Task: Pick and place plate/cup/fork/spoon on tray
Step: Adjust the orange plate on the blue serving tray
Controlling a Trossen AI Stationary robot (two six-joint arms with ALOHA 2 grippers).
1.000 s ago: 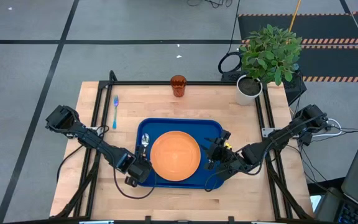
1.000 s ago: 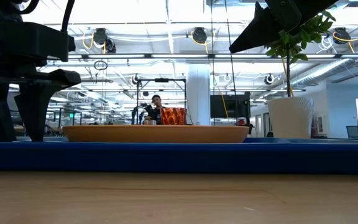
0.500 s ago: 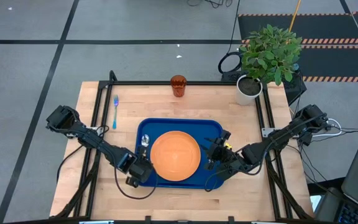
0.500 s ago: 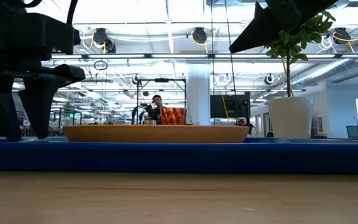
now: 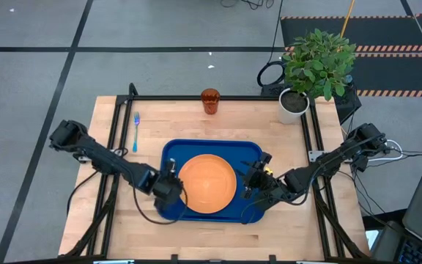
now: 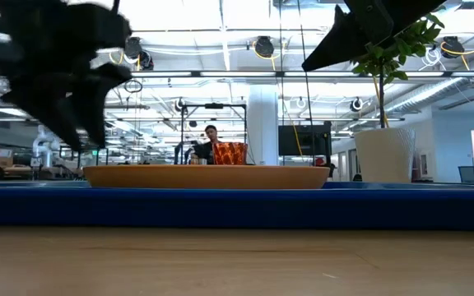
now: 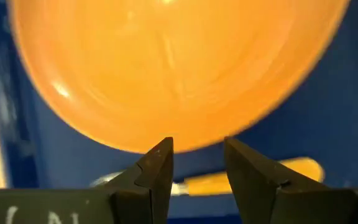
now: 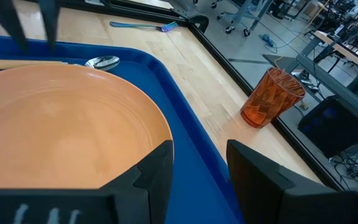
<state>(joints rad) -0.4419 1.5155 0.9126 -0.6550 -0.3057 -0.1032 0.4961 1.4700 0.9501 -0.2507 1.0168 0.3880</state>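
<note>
The plate [image 5: 206, 183] and spoon [image 8: 55, 62] already lie in the tray [image 5: 251, 150]; the left gripper [image 5: 168, 187], fingers apart and empty, hovers at the plate's left edge and could knock the spoon; the right gripper [image 5: 253, 183], parted and empty, waits at the plate's right; the cup [image 5: 209, 100] at upper centre could tip; the fork [image 5: 135, 130] lies upper left.

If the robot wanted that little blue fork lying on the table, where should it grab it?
Probably at the middle of the handle, from straight above. The slim light-blue plastic fork lies flat on the wooden table, left of the dark-blue rectangular tray, running front to back with open wood on both sides. The left hand, now over the tray, is the nearer one.
</note>
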